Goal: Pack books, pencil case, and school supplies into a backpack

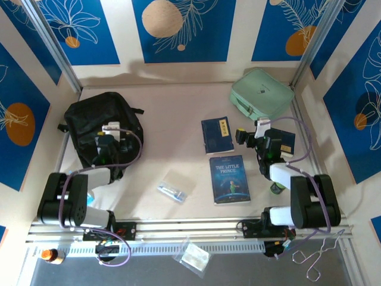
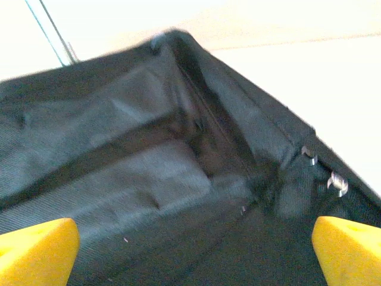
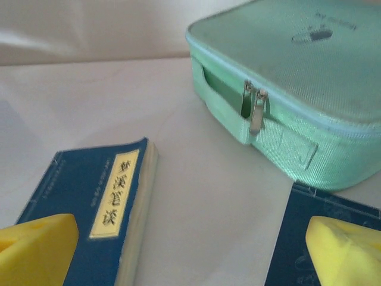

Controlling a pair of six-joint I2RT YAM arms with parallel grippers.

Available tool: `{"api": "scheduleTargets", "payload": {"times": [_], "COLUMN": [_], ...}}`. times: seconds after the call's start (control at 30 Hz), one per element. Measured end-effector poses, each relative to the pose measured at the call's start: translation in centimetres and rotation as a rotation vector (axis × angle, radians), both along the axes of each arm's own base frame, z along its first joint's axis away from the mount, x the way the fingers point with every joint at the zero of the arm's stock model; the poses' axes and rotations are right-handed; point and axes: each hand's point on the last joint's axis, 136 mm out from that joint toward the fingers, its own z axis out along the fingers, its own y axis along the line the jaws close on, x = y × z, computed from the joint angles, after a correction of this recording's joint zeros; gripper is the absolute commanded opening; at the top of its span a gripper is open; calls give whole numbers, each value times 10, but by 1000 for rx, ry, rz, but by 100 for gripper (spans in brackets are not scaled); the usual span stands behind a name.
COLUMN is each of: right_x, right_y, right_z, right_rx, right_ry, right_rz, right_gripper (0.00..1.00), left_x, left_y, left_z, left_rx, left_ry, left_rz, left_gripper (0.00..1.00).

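The soft black backpack (image 1: 101, 128) is lying at the far left of the table (image 1: 172, 152), rumpled, its zip parted and dark lining showing. The left gripper (image 2: 190, 250) is hanging just above it, spread wide and empty. The starry "Little Prince" book (image 1: 230, 179) is lying right of centre, and a small navy book (image 1: 217, 135) with a yellow label is lying just beyond it. The right gripper (image 3: 190, 250), also spread and empty, is hovering between that one and a second navy book (image 3: 289, 232), near the mint-green case (image 3: 297, 89). The clear pencil case (image 1: 172, 191) is resting near the middle.
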Motion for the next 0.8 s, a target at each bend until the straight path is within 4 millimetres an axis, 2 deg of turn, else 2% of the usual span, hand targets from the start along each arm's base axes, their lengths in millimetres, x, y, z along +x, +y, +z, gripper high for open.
{"api": "scheduleTargets", "payload": {"times": [0.1, 0.23, 0.37, 0.47, 0.63, 0.8], "right_x": [2, 3, -1, -3, -1, -3], "right_y": [3, 6, 15, 31, 76, 120], "right_z": [26, 51, 56, 51, 31, 17], "right_rx": [41, 151, 263, 324, 371, 358], "right_ry": [13, 63, 155, 232, 382, 470], "right_rz": [-40, -89, -109, -77, 20, 116], "right_gripper": [99, 99, 99, 99, 99, 100], "left_x": [0, 5, 13, 13, 18, 28], "left_y": [6, 6, -10, -27, -52, -52], "left_z": [36, 73, 98, 97, 76, 49], "left_rx": [-43, -136, -275, -369, -495, -530], "left_ry": [-58, -72, -52, -5, 127, 272], "left_rz": [47, 80, 31, -39, -110, -38], "left_gripper": [100, 100, 100, 100, 100, 100]}}
